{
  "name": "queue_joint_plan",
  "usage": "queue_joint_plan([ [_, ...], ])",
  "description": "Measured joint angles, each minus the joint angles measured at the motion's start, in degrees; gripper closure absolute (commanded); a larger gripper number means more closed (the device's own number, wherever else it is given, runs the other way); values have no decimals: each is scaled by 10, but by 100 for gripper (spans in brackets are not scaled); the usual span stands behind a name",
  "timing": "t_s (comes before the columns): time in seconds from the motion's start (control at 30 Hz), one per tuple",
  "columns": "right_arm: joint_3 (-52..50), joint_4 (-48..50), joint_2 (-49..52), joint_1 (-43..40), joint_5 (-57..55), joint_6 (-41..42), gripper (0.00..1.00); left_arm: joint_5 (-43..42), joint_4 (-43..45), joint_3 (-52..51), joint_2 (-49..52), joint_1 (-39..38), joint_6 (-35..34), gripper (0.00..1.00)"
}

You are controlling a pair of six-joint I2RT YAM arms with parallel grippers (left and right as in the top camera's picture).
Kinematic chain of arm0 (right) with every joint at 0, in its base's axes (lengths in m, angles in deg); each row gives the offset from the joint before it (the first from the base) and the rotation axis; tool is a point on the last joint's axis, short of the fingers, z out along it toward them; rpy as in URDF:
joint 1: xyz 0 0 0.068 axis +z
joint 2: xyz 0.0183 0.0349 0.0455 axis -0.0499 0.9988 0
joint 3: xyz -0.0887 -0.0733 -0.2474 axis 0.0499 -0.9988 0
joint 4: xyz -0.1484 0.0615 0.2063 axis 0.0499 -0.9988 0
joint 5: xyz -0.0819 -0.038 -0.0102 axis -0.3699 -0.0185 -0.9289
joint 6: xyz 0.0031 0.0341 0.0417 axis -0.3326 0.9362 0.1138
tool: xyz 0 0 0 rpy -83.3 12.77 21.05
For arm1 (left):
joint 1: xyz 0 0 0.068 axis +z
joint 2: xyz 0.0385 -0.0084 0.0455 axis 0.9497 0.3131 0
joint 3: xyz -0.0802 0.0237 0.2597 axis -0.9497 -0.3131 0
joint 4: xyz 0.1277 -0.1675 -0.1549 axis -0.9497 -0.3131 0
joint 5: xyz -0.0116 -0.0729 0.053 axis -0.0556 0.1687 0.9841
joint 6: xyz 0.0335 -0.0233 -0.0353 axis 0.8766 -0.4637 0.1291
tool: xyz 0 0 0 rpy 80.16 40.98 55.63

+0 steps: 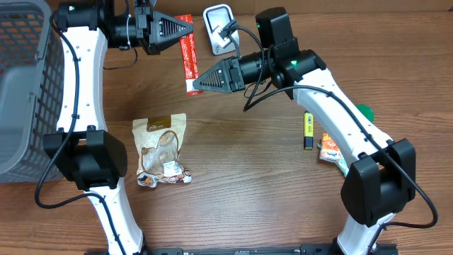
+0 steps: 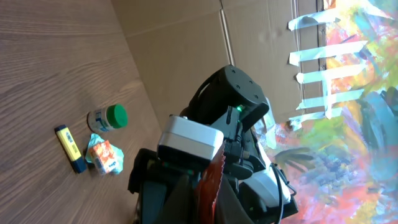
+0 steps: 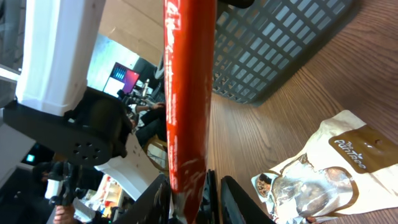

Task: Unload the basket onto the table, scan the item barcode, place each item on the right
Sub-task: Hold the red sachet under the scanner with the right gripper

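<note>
A long red packet (image 1: 187, 53) hangs above the table between both arms. My left gripper (image 1: 185, 28) is shut on its far end, and the left wrist view shows the red foil (image 2: 211, 177) pinched between the dark fingers of the gripper (image 2: 210, 190). My right gripper (image 1: 192, 85) stands at the packet's near end. In the right wrist view the packet (image 3: 189, 93) lies against one finger, with a gap to the other finger of the gripper (image 3: 196, 186), which is open. A white barcode scanner (image 1: 218, 27) lies just right of the packet. No barcode shows.
A grey basket (image 1: 28, 85) fills the left edge. A brown and white snack bag (image 1: 161, 149) lies at the centre left. At the right lie a yellow marker (image 1: 308, 129), an orange packet (image 1: 329, 149) and a green-capped bottle (image 1: 363, 111).
</note>
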Motion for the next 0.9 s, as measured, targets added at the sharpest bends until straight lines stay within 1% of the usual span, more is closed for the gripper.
queue_joint_plan([
  [0.13, 0, 13, 0, 4, -8, 0, 73, 0, 0, 0, 0, 0, 0, 96],
  [0.23, 0, 15, 0, 4, -9, 0, 76, 0, 0, 0, 0, 0, 0, 96],
  [0.3, 0, 16, 0, 4, -10, 0, 79, 0, 0, 0, 0, 0, 0, 96],
  [0.4, 0, 17, 0, 4, -16, 0, 89, 0, 0, 0, 0, 0, 0, 96],
  [0.47, 0, 17, 0, 4, -21, 1, 93, 0, 0, 0, 0, 0, 0, 96],
  [0.57, 0, 17, 0, 4, -24, 2, 93, 0, 0, 0, 0, 0, 1, 96],
  [0.77, 0, 16, 0, 4, -26, 4, 84, 0, 6, 0, 0, 0, 2, 96],
  [0.9, 0, 15, 0, 6, -28, 3, 83, 0, 11, 0, 0, 0, 2, 96],
])
